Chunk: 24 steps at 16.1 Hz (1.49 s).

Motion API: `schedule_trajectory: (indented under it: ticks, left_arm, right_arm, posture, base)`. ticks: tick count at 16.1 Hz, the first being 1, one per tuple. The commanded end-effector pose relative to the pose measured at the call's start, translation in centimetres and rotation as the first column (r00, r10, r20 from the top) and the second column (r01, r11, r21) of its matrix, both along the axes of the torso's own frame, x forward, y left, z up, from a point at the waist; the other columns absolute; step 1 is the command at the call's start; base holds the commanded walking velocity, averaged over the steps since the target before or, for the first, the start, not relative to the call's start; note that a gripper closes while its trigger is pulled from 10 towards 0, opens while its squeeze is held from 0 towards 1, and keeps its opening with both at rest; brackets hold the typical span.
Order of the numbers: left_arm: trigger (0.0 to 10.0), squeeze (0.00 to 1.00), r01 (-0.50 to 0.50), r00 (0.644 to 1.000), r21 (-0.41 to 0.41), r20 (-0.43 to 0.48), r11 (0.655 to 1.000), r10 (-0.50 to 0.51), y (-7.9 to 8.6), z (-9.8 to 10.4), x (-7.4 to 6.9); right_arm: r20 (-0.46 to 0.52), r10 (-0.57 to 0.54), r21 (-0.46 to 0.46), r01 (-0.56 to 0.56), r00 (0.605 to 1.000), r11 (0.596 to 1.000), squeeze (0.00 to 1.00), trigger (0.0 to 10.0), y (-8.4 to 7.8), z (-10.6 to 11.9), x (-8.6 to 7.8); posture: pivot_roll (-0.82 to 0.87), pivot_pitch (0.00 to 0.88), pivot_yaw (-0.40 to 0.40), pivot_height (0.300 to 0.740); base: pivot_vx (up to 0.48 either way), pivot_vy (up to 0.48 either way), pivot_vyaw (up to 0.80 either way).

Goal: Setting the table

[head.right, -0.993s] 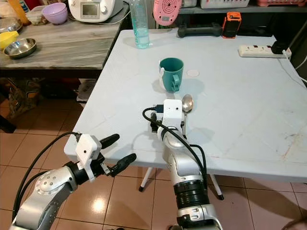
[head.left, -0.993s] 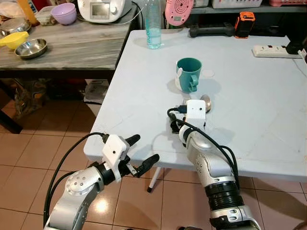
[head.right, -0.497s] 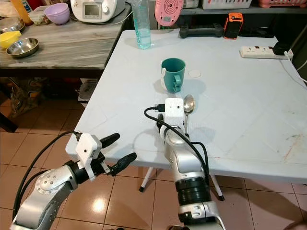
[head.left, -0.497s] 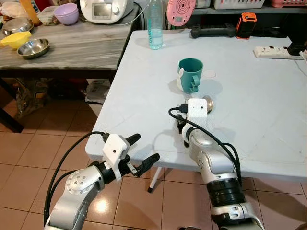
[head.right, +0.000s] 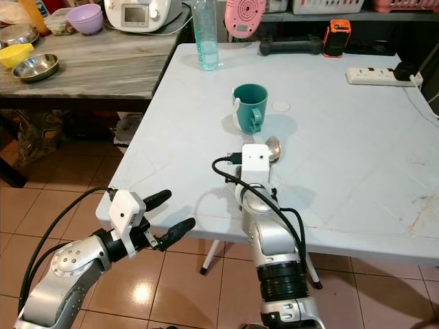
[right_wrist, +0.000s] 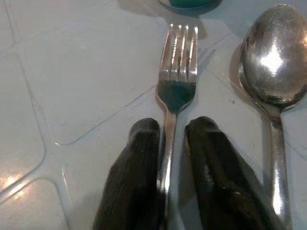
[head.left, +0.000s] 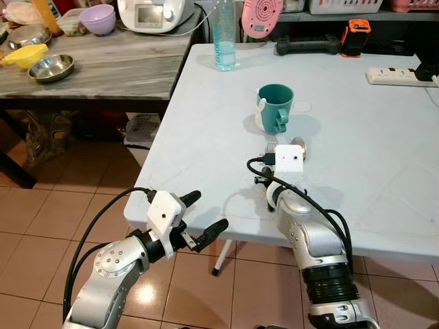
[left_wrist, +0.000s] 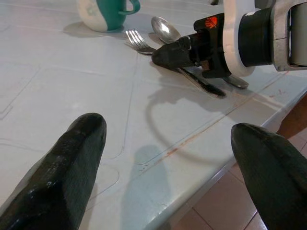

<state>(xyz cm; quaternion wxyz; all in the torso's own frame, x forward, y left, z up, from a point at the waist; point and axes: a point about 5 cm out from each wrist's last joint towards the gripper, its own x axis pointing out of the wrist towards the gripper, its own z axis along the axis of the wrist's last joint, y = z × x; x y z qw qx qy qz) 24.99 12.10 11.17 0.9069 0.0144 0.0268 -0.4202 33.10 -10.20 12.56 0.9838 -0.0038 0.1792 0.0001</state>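
Observation:
A teal mug stands on the white table. Just in front of it lie a metal fork and a spoon, side by side with their heads toward the mug. My right gripper rests low on the table, its two fingers on either side of the fork's handle; the right wrist hides most of the cutlery from the head views. My left gripper hangs open off the table's near left corner, holding nothing. From the left wrist view the fork and spoon lie ahead of the right gripper.
A water bottle stands at the table's far edge and a power strip at the far right. A grey side table to the left carries bowls and an appliance. Tiled floor lies below the left arm.
The right arm has edged to the right over the table, with the fork between its fingers. The camera has shifted slightly. The left arm has stayed put.

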Motion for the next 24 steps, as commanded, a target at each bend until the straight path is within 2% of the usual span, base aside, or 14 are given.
schedule_trajectory:
  ticks: [1, 3, 6, 9, 13, 15, 17, 19, 20, 21, 22, 23, 24]
  left_arm:
    - [10.0, 0.00, -0.005, 1.000, 0.017, -0.004, 1.000, 0.006, 0.2, -0.1, 0.1]
    - [10.0, 0.00, -0.008, 1.000, 0.017, -0.003, 1.000, 0.008, 0.1, -0.1, 0.2]
    - [10.0, 0.00, -0.011, 1.000, 0.018, 0.003, 1.000, 0.011, 0.0, -0.1, 0.2]
    - [10.0, 0.00, -0.030, 0.999, 0.011, 0.013, 0.999, 0.030, 0.0, 0.0, 0.4]
    - [10.0, 0.00, -0.053, 0.998, 0.004, 0.024, 0.999, 0.053, -0.1, 0.0, 0.6]
    - [10.0, 0.00, -0.158, 0.985, -0.001, 0.064, 0.987, 0.158, 0.4, 0.2, 1.5]
    - [10.0, 0.00, -0.258, 0.961, 0.000, 0.099, 0.966, 0.257, 1.0, 0.4, 2.1]
    - [10.0, 0.00, -0.347, 0.932, -0.016, 0.110, 0.938, 0.346, 1.6, 0.5, 2.6]
    - [10.0, 0.00, -0.404, 0.906, -0.018, 0.131, 0.915, 0.403, 2.1, 0.6, 2.9]
    - [10.0, 0.00, -0.460, 0.877, -0.022, 0.144, 0.888, 0.458, 2.6, 0.6, 3.1]
    - [10.0, 0.00, -0.484, 0.863, -0.022, 0.153, 0.875, 0.481, 2.8, 0.6, 3.3]
    - [10.0, 0.00, -0.556, 0.816, -0.005, 0.189, 0.831, 0.547, 3.6, 0.6, 3.6]
    - [10.0, 0.00, -0.604, 0.781, -0.017, 0.189, 0.797, 0.595, 4.5, 0.6, 3.8]
  right_arm:
    - [-0.197, -0.017, -0.025, 0.012, 0.980, 1.000, 0.00, 0.0, -0.7, -4.1, -1.6]
    - [-0.181, -0.009, -0.033, 0.003, 0.983, 0.999, 0.00, 0.0, -0.9, -4.3, -1.6]
    - [-0.160, 0.031, 0.003, -0.031, 0.987, 1.000, 0.00, 0.0, -0.6, -4.1, -1.6]
    - [-0.048, 0.092, -0.035, -0.094, 0.995, 0.995, 0.00, 0.0, 0.0, -2.7, -1.3]
    - [0.123, 0.103, 0.011, -0.105, 0.987, 0.994, 0.00, 0.0, -0.1, -0.4, -0.8]
    - [0.244, 0.126, 0.030, -0.137, 0.961, 0.990, 0.00, 0.0, -0.2, 1.1, -1.2]
    - [0.302, 0.117, 0.054, -0.139, 0.946, 0.989, 0.00, 0.0, -0.7, 1.9, -1.5]
    - [0.383, 0.135, 0.014, -0.152, 0.914, 0.988, 0.00, 0.0, -1.1, 3.1, -2.1]
    - [0.418, 0.116, 0.003, -0.129, 0.901, 0.992, 0.00, 1.4, -1.7, 3.7, -2.5]
    - [0.447, 0.109, -0.020, -0.112, 0.888, 0.994, 0.00, 2.0, -2.2, 4.1, -2.9]
    - [0.465, 0.109, -0.036, -0.105, 0.878, 0.994, 0.00, 2.0, -2.5, 4.3, -3.1]
    - [0.478, 0.126, -0.088, -0.095, 0.869, 0.992, 0.00, 10.0, -3.2, 4.5, -3.5]
    - [0.495, 0.103, -0.108, -0.056, 0.863, 0.993, 0.00, 10.0, -4.4, 4.6, -4.0]
  posture:
    - [-0.04, 0.132, 0.084, 0.740]
    - [-0.04, 0.132, 0.084, 0.740]
    - [-0.04, 0.132, 0.084, 0.740]
    - [-0.04, 0.123, 0.084, 0.740]
    - [-0.04, 0.110, 0.076, 0.740]
    - [-0.04, 0.104, 0.074, 0.740]
    - [-0.04, 0.101, 0.067, 0.740]
    - [-0.04, 0.099, 0.064, 0.740]
    - [-0.05, 0.096, 0.063, 0.740]
    - [-0.05, 0.092, 0.061, 0.740]
    - [-0.05, 0.089, 0.061, 0.740]
    - [-0.05, 0.089, 0.061, 0.740]
    - [-0.07, 0.083, 0.062, 0.740]
  base:
    - [0.000, 0.000, 0.00]
    - [0.000, 0.000, 0.00]
    - [0.000, 0.000, 0.00]
    - [0.000, 0.000, 0.00]
    - [0.000, 0.000, 0.00]
    - [0.000, 0.000, 0.00]
    - [0.000, 0.000, 0.00]
    - [0.000, 0.000, 0.00]
    - [0.000, 0.000, 0.00]
    - [0.000, 0.000, 0.00]
    - [0.000, 0.000, 0.00]
    - [0.000, 0.000, 0.00]
    - [0.000, 0.000, 0.00]
